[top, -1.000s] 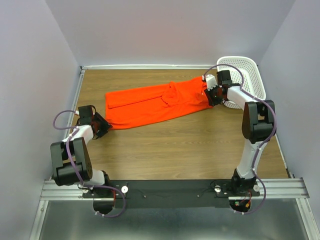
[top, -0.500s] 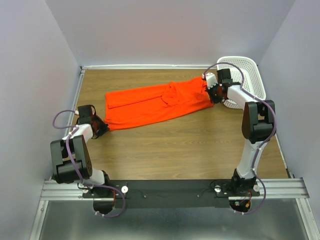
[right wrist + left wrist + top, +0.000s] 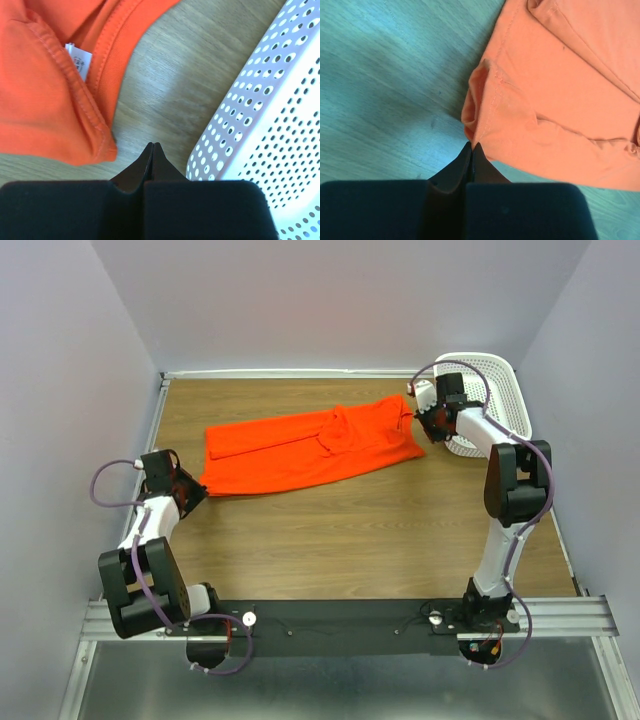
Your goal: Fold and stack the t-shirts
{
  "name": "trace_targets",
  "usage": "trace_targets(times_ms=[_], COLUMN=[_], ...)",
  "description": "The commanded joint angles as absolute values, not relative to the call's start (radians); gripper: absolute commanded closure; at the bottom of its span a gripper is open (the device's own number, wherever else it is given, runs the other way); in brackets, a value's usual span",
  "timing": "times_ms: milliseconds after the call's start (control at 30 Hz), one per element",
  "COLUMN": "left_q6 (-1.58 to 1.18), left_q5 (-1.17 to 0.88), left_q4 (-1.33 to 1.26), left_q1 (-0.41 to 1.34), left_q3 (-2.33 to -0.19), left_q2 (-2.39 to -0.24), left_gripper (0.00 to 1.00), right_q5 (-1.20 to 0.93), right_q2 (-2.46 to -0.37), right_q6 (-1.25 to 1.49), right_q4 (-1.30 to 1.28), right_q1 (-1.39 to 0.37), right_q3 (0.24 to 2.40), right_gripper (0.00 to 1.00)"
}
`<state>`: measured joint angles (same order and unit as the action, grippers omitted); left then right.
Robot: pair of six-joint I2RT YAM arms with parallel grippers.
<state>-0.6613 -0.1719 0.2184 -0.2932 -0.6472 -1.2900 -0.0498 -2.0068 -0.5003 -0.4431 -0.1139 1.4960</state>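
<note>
Shows the orange t-shirt (image 3: 310, 445) laid out as a long narrow band, sides apparently turned in, on the wooden tabletop (image 3: 350, 530) across the upper middle of the top view. Puts the hem end toward the left of the frame and the collar end toward the upper right, just beside the white perforated basket (image 3: 490, 390) and not in it.

Places the left jaws at the band's lower left corner, pressed together, tips against a puckered lump of hem in the left wrist view. Appears to pinch that corner, though with the contact itself hidden.

Places the right jaws at the collar end, likewise pressed together but with nothing between them. Sets their tips over bare wood between the shirt's corner and the basket wall in the right wrist view, with the neck label (image 3: 80, 60) at upper left.

Suggests a light, limp, stretchy cotton knit, without stiffness and prone to sagging, wrinkling and dragging on the wood. Recommends holds on stitched edges (hem corner, shoulder seam, collar rib) as thicker and less likely to slip from a pinch than single-layer cloth.
</note>
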Motion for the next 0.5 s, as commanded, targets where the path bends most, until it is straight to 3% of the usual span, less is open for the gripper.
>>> trace_targets(times_ms=[0, 33, 100, 167, 467], left_q6=[-0.644, -0.643, -0.637, -0.634, -0.617], left_q5=[-0.178, -0.184, -0.199, -0.202, -0.195], left_q4=[0.250, 0.252, 0.253, 0.258, 0.278], left_q1=[-0.305, -0.305, -0.305, -0.305, -0.305], left_q3=[-0.624, -0.624, -0.621, -0.621, -0.637], left_q2=[-1.273, -1.275, -1.273, -1.266, -1.241], left_gripper=[1.00, 1.00, 1.00, 1.00, 1.00], right_q5=[-0.026, -0.026, -0.107, -0.176, -0.365], right_q2=[-2.008, -2.008, -1.985, -1.986, -2.077], right_q6=[-0.522, -0.522, -0.523, -0.497, -0.388], right_q4=[-0.440, -0.440, -0.442, -0.445, -0.477], right_q1=[-0.110, -0.110, -0.110, -0.109, -0.110], right_q3=[1.499, 1.491, 1.477, 1.482, 1.600], right_gripper=[0.99, 0.99, 0.83, 0.73, 0.67])
